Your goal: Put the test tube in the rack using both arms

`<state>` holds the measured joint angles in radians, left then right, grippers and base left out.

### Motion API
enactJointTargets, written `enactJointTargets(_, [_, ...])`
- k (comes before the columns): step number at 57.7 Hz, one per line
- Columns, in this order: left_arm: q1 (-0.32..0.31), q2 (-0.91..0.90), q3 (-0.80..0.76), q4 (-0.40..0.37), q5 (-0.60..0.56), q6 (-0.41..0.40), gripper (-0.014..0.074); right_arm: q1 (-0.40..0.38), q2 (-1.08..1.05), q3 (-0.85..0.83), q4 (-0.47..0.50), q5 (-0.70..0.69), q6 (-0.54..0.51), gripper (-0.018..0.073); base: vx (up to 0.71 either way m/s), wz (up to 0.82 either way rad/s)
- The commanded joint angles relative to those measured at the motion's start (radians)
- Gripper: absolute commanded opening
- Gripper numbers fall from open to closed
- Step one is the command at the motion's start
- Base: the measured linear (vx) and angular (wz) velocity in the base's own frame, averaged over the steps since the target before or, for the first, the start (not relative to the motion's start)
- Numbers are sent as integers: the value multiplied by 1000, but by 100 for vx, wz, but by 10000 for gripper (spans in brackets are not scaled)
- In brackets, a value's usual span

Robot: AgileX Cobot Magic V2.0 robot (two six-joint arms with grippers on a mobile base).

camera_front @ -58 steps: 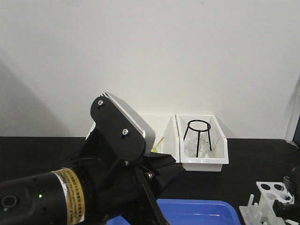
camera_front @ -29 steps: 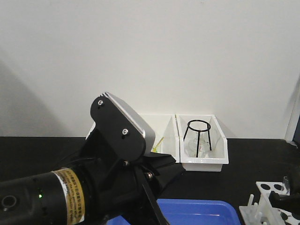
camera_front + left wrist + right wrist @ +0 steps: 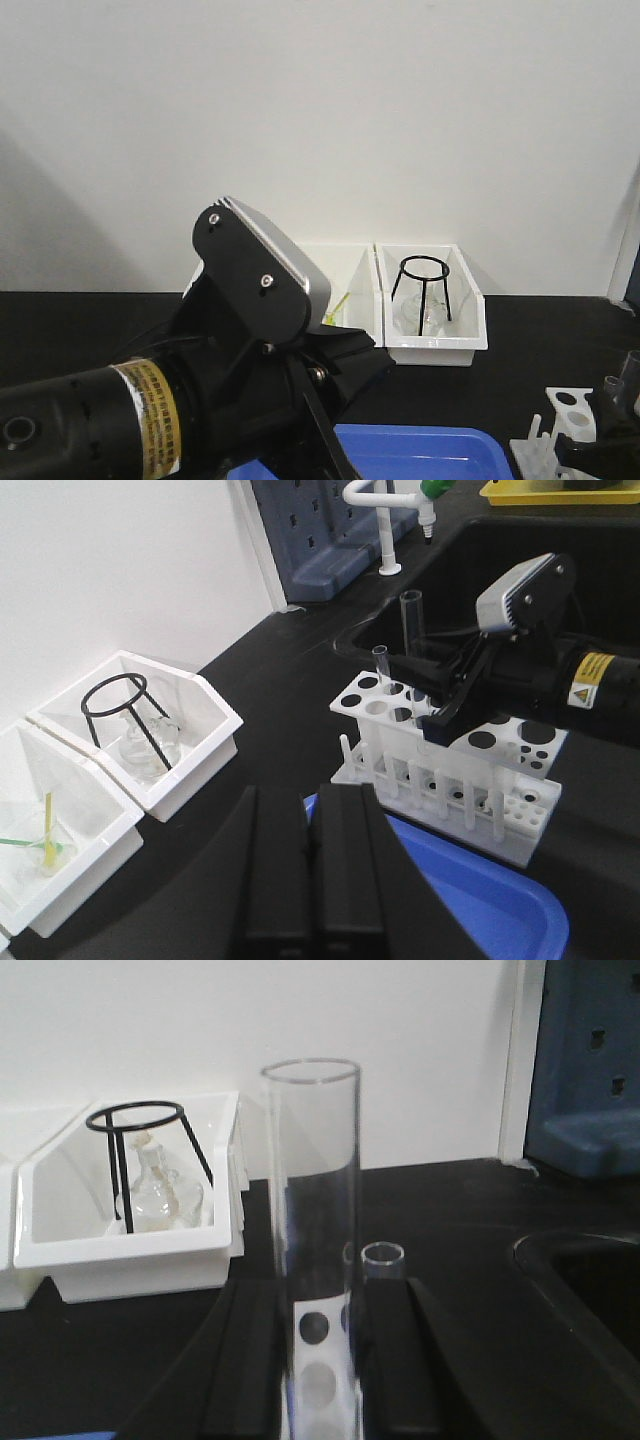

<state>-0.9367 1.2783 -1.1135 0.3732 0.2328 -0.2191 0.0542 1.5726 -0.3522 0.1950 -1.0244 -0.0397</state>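
The black tabletop (image 3: 262, 690) carried everything. The left arm (image 3: 180, 400) filled the lower left of the front view, and the left gripper (image 3: 312, 798) was empty, its fingers pressed together. The right arm (image 3: 545, 675) reached in over the white rack (image 3: 455, 780), which stood just beside a blue tray (image 3: 490, 890). White bins (image 3: 195, 715) sat side by side by the wall. The right gripper (image 3: 315, 1295) was clamped on the test tube (image 3: 312, 1160), holding it upright over the rack's holes. Whether its lower end had entered a hole could not be told. A thinner tube (image 3: 382, 1257) stood in the rack nearby.
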Motion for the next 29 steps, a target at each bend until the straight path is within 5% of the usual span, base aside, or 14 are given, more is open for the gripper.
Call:
enactJointTargets(1, [2, -26, -27, -2, -79, -10, -6, -7, 15, -20, -13, -105, 9, -6, 0, 0])
enactJointTargets(29, [2, -26, -27, -2, -81, -6, -6, -7, 96, -20, -16, -134, 21, 68, 0, 0])
